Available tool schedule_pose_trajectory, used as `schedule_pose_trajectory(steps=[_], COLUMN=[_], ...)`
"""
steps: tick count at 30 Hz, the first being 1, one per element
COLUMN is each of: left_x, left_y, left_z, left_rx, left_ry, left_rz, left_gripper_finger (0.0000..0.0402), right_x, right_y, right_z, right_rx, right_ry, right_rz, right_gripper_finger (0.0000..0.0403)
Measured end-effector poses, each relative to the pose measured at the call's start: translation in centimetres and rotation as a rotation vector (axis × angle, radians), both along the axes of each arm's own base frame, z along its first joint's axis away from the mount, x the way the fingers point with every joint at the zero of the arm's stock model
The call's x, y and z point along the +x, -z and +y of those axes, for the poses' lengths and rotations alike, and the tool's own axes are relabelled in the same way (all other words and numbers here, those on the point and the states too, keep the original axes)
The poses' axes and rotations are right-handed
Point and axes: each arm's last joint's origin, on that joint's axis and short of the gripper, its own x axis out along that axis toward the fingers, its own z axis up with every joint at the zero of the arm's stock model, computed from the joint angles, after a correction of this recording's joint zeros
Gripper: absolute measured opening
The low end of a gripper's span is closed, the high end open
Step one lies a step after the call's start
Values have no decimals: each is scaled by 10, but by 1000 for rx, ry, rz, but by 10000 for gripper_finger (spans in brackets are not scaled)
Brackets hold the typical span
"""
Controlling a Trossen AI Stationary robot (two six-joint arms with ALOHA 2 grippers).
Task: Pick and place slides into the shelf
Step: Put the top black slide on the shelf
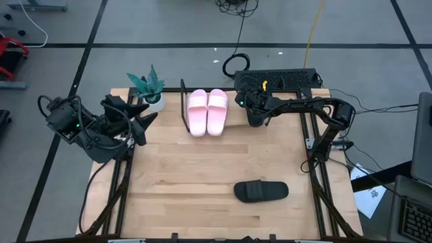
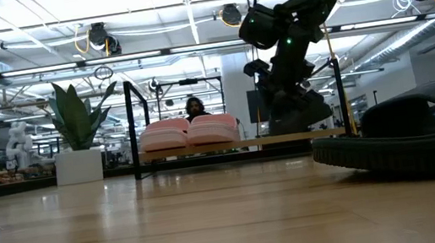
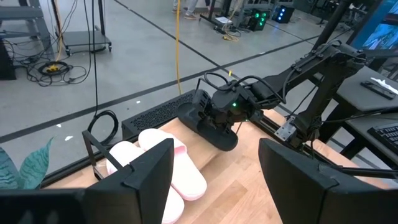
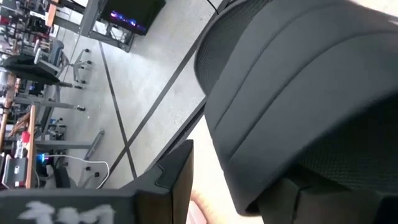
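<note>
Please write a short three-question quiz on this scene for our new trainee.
1. True or false: both pink slides sit on the shelf.
2. What does the right gripper hold? A) potted plant B) black slide C) nothing
3. Fill in: the other black slide lies on the ____.

Key: 1 true. 2 B; that black slide hangs beside the pink pair. 3 table.

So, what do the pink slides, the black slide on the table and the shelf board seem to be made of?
The pink slides look like soft moulded foam or rubber: matte, rounded, seamless straps. The black slide on the table seems the same kind, matte, with a finely textured strap. The shelf board looks like pale unfinished wood, and its top shows around the slides.
</note>
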Motion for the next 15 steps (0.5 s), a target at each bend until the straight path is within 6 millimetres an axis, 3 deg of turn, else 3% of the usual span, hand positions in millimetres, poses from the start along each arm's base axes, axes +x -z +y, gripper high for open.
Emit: schedule_pose_trajectory(steps=[15], left_x=[0], left_y=[0], left_z=[0], left_rx=[-5], left_ry=[-3], left_rz=[-4], left_gripper_finger=[237], right_x=[-4], right_y=[-9], right_z=[5], right_rx=[17], right_ry=[-45], right_rz=[20], right_gripper_finger=[137])
